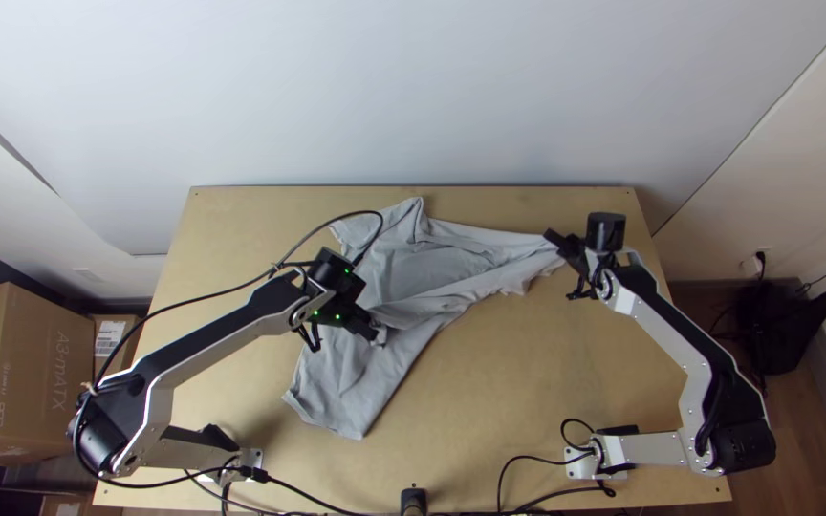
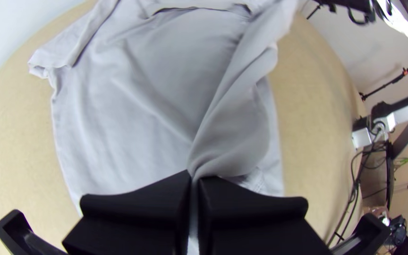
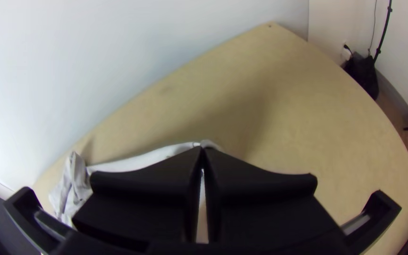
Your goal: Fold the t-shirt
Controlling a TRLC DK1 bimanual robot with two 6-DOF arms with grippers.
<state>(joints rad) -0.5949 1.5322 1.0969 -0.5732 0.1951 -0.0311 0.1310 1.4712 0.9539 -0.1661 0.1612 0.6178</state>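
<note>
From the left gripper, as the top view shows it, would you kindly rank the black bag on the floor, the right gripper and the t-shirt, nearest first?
1. T-shirt, pinched by the left gripper itself.
2. Right gripper, over the table's right part.
3. Black bag, on the floor past the table's right edge.

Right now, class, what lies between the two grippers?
A creased stretch of the t-shirt runs from the left gripper to the right gripper in the top view.
</note>
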